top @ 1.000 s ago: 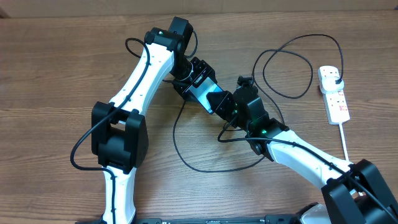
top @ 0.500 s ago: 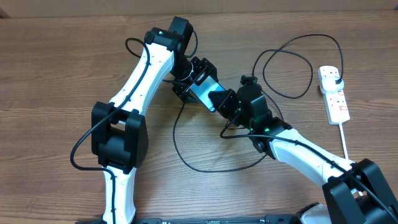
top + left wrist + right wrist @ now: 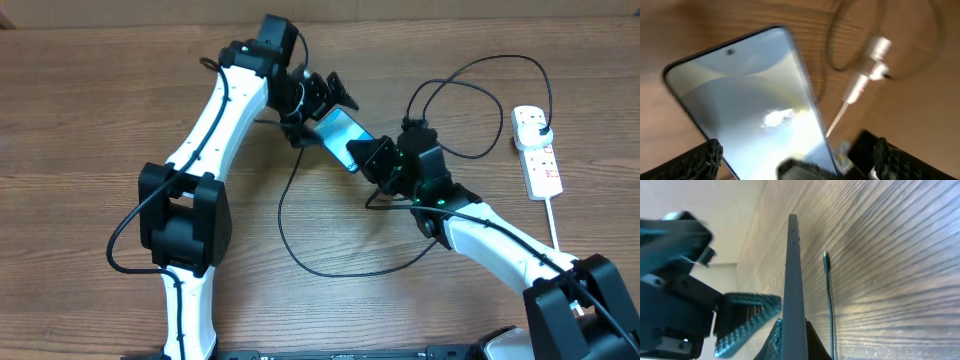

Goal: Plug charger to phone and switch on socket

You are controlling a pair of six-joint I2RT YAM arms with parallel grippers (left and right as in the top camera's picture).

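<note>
The phone (image 3: 338, 133), its screen lit pale blue, is held off the table between the two arms. My right gripper (image 3: 372, 155) is shut on its lower end; the right wrist view shows the phone (image 3: 794, 280) edge-on between the fingers (image 3: 794, 342). My left gripper (image 3: 320, 110) is open, its fingers spread wide on either side of the phone's upper end (image 3: 750, 95) without touching. The charger's black cable (image 3: 300, 245) loops over the table, and its plug (image 3: 541, 126) sits in the white socket (image 3: 540, 165). A thin cable end (image 3: 827, 290) lies beside the phone.
The socket's thick white cord (image 3: 554, 230) runs toward the front right. Cable loops (image 3: 462, 110) lie between the right arm and the socket. The socket shows blurred in the left wrist view (image 3: 870, 70). Bare wooden tabletop (image 3: 80, 120) lies at the left.
My left gripper has opened, let go of the phone and shifted up. My right gripper has carried the phone a little up and to the right.
</note>
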